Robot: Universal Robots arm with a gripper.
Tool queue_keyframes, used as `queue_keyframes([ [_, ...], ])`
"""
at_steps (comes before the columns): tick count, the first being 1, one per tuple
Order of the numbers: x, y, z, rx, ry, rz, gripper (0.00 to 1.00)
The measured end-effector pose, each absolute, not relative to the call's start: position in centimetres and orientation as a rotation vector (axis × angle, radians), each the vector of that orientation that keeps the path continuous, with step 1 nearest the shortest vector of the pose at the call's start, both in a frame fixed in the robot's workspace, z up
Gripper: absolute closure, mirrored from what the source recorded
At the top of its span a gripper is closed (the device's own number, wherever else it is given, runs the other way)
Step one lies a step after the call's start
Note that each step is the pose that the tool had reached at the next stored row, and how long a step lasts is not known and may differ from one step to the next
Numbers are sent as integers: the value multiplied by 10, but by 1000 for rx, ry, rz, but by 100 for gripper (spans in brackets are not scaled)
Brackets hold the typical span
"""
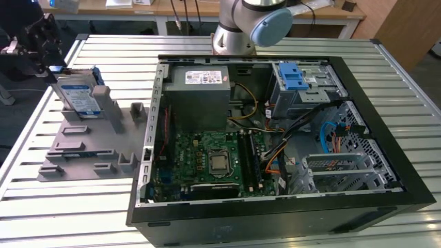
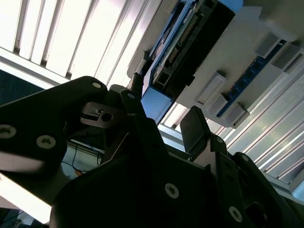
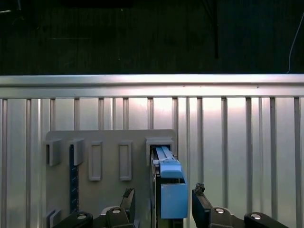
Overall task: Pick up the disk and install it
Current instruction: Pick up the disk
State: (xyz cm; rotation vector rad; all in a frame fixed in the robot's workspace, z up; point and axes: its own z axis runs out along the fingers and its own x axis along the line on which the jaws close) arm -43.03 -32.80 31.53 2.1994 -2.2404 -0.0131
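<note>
Disk (image 1: 77, 96), silver rectangle, blue plastic frame, upright between spread black gripper (image 3: 163, 195)

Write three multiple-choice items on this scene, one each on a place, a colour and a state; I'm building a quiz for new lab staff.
1. Where is the disk?
A) inside the drive cage
B) upright in the grey holder beside the case
C) flat on the motherboard

2. What colour is the disk's bracket?
A) red
B) blue
C) green

3. How is the end effector?
A) open, fingers either side of the disk's end
B) shut on a cable
C) shut on the lifted disk

Answers: 1 B, the exterior view shows it standing in the holder, outside the case. 2 B, it is blue in the first wrist view. 3 A, gaps show between fingers and bracket.
</note>
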Motion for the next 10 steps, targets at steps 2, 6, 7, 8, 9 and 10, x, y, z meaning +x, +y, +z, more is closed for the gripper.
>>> queue_keyframes([
  [2,-430,-328,312,2199,-2240,-13,41],
  [6,-430,-328,304,2199,-2240,-13,41],
  [7,-430,-328,303,2199,-2240,-13,41],
  [8,-430,-328,301,2199,-2240,-13,41],
  [9,-430,-328,299,2199,-2240,-13,41],
  [10,-430,-328,297,2200,-2240,-13,41],
])
